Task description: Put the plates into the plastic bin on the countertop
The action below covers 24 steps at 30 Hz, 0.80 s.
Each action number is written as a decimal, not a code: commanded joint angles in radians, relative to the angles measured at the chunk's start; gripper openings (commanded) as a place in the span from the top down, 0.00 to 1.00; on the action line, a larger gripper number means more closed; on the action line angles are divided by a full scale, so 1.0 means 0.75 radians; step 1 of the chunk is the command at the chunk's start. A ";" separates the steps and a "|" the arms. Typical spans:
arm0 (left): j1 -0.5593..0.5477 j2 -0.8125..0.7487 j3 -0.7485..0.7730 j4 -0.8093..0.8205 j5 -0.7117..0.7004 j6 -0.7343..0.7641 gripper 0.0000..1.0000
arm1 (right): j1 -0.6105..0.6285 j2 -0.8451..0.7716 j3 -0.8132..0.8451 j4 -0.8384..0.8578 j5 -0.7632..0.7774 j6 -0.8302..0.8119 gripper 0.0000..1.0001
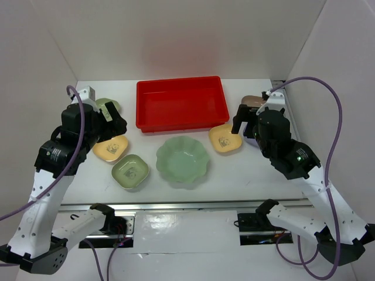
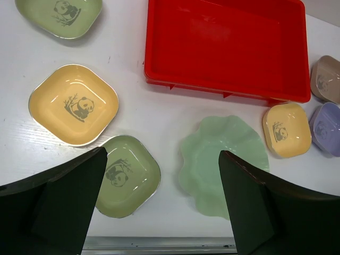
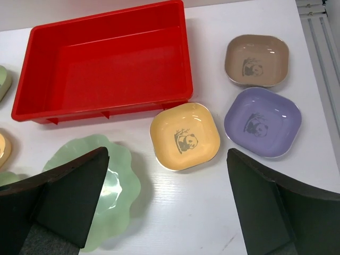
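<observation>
My left gripper (image 2: 162, 180) and right gripper (image 3: 169, 164) both gape wide, holding nothing. The glossy red plastic bin (image 1: 181, 124) sits upper centre in the top view. The scalloped pale-green plate (image 1: 183, 160) lies just below it, with small panda-printed plates (image 1: 130, 171) on either side on the white countertop (image 1: 246, 170).

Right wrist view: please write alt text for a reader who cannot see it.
An empty red bin fills the upper left of a white table. Near its right end lie a beige plate, a lavender plate and, closest, a yellow plate. Fingers of the open right gripper frame the bottom, one partly hiding a pale-green scalloped plate.
</observation>
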 commanded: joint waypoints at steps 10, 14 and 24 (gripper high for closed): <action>-0.004 -0.019 0.002 0.037 0.068 0.037 0.00 | 0.024 0.065 -0.084 0.111 -0.133 -0.059 0.01; -0.004 -0.031 -0.029 0.084 0.080 0.038 0.00 | 0.036 0.232 -0.235 0.337 -0.389 -0.061 0.01; -0.004 -0.019 -0.090 0.085 0.080 0.038 0.00 | 0.116 0.624 -0.397 0.651 -0.430 -0.041 0.14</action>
